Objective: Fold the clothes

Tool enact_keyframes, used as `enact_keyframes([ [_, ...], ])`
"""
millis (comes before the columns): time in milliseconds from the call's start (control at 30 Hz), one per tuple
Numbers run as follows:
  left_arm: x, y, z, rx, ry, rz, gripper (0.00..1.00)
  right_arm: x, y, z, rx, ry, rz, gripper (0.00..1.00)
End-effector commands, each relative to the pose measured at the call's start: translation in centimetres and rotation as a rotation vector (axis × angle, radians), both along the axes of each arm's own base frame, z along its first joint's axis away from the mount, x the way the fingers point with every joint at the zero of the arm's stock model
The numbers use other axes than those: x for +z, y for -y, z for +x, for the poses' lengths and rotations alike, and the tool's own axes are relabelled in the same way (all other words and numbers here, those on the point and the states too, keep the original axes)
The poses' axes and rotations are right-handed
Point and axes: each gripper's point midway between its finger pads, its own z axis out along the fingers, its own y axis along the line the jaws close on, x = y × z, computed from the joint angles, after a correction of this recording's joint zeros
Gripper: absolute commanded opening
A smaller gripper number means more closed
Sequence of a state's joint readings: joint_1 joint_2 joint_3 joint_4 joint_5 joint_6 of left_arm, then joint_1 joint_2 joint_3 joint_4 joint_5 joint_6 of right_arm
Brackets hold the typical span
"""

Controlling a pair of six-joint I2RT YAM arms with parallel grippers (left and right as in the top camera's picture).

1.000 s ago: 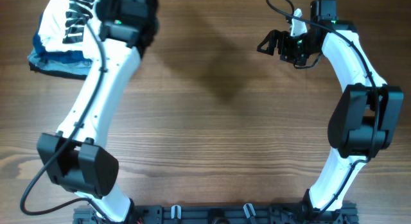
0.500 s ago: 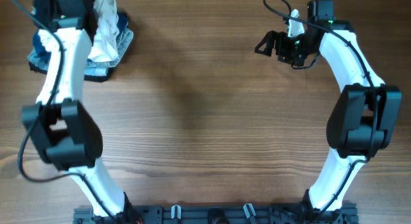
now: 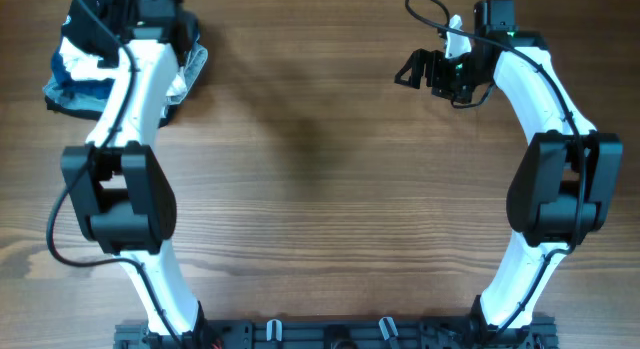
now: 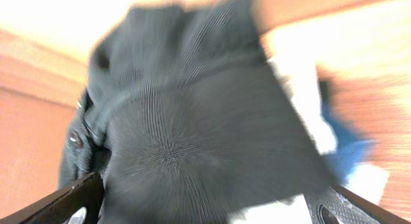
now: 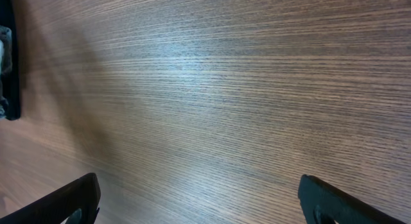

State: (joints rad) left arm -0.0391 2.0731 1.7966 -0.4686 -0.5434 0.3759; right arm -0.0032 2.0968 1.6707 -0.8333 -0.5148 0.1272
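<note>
The left arm reaches to the far left corner of the brown wooden table, above a small heap of clothes. In the left wrist view the plain black T-shirt of soft ribbed fabric fills about half of the picture, bunched up and blurred, very near to the camera. It bulges in the space between the two fingers of the left gripper. These fingers stand wide apart at the lower corners of the view and do not press on the cloth. Beside the shirt, on the right of this view, a piece of the white garment and a piece of the light-blue denim are visible. From overhead the white garment and the denim lie together in the heap, partly under the arm. There I cannot separate the black shirt from the dark head of the arm.

The right gripper is near the far edge on the right side, well apart from the heap. Its fingers are spread wide, and between them the right wrist view shows only bare wood
</note>
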Motion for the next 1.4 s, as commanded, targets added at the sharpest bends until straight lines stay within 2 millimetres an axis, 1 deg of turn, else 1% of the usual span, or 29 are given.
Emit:
enact_keyframes([
  [0,7.9,4.2,-1.0,-0.024,0.197,-0.094,1.00,1.3,-0.4,0.3,0.002,0.033,-0.008,0.99],
  [33,8.8,5.3,-1.2,-0.034,0.221,-0.119,1.00,1.3,-0.5,0.3,0.005,0.033,-0.008,0.99],
  [67,9.4,5.9,-1.3,-0.045,0.237,-0.132,1.00,1.3,-0.5,0.3,0.005,0.033,-0.009,0.99],
  [133,11.1,6.2,-1.4,-0.035,0.301,-0.166,1.00,1.3,-0.5,0.3,0.005,0.032,-0.009,1.00],
  [167,12.3,5.8,-1.5,-0.010,0.356,-0.199,1.00,1.3,-0.5,0.3,0.005,0.032,-0.009,0.99],
  [233,14.3,3.8,-1.3,0.043,0.461,-0.269,1.00,1.3,-0.5,0.3,0.007,0.033,-0.009,0.99],
  [300,15.3,1.1,-0.4,0.038,0.536,-0.367,1.00,1.3,-0.6,0.3,0.009,0.033,-0.010,0.99],
  [333,15.2,-0.1,0.3,0.025,0.554,-0.399,1.00,1.2,-0.6,0.1,0.010,0.028,-0.010,0.99],
  [400,14.4,-3.4,1.7,0.043,0.608,-0.453,1.00,1.1,-0.6,-0.1,0.009,0.014,-0.014,0.99],
  [467,12.1,-5.2,3.4,0.038,0.609,-0.469,1.00,1.0,-0.5,-0.4,0.008,0.003,-0.020,0.99],
  [533,8.5,-6.0,4.9,0.027,0.570,-0.496,1.00,0.9,-0.5,-0.7,0.008,-0.011,-0.022,0.99],
  [567,6.2,-6.1,5.4,0.028,0.530,-0.511,1.00,0.8,-0.5,-0.8,0.008,-0.016,-0.024,0.99],
  [600,3.3,-6.0,5.8,0.031,0.472,-0.529,1.00,0.8,-0.5,-0.8,0.009,-0.016,-0.024,1.00],
  [633,0.8,-6.0,5.8,0.049,0.419,-0.536,1.00,0.8,-0.5,-0.8,0.008,-0.016,-0.023,0.99],
  [667,-2.9,-5.9,5.6,0.075,0.334,-0.548,1.00,0.8,-0.5,-0.8,0.008,-0.016,-0.023,1.00],
  [733,-8.0,-5.8,4.7,0.121,0.211,-0.570,1.00,0.8,-0.5,-0.8,0.008,-0.016,-0.023,0.99],
  [767,-11.9,-5.7,3.6,0.173,0.122,-0.599,1.00,0.8,-0.5,-0.8,0.008,-0.016,-0.023,1.00],
  [833,-16.7,-5.3,1.9,0.223,0.000,-0.624,1.00,0.8,-0.5,-0.8,0.008,-0.016,-0.023,0.99],
  [900,-20.2,-4.4,0.4,0.238,-0.103,-0.644,1.00,0.8,-0.6,-0.8,0.007,-0.019,-0.022,0.99],
  [933,-21.1,-4.2,-0.2,0.248,-0.139,-0.646,1.00,0.8,-0.6,-0.9,0.008,-0.021,-0.023,1.00],
  [967,-21.4,-4.0,-0.6,0.252,-0.159,-0.647,1.00,0.8,-0.7,-1.0,0.010,-0.024,-0.023,1.00],
  [1000,-21.1,-4.0,-0.7,0.252,-0.161,-0.647,1.00,0.8,-0.8,-1.0,0.013,-0.024,-0.023,1.00],
  [1067,-19.7,-4.1,-0.5,0.246,-0.142,-0.646,1.00,0.8,-1.1,-1.0,0.020,-0.023,-0.023,1.00],
  [1100,-18.7,-4.1,-0.4,0.243,-0.128,-0.644,1.00,0.8,-1.3,-1.1,0.023,-0.023,-0.023,0.99],
  [1133,-17.1,-4.2,-0.3,0.232,-0.107,-0.640,1.00,0.8,-1.3,-1.1,0.027,-0.021,-0.024,0.99],
  [1233,-10.4,-4.3,0.1,0.199,-0.006,-0.632,1.00,0.9,-1.5,-0.8,0.041,-0.004,-0.027,1.00],
  [1267,-8.5,-4.3,0.1,0.189,0.024,-0.630,1.00,0.9,-1.5,-0.8,0.052,0.004,-0.030,1.00],
  [1300,-5.5,-4.3,0.1,0.173,0.074,-0.626,1.00,0.8,-1.4,-0.8,0.051,0.005,-0.035,1.00],
  [1367,-0.8,-4.2,-0.4,0.147,0.151,-0.619,1.00,0.8,-1.3,-0.6,0.048,0.012,-0.043,1.00],
])
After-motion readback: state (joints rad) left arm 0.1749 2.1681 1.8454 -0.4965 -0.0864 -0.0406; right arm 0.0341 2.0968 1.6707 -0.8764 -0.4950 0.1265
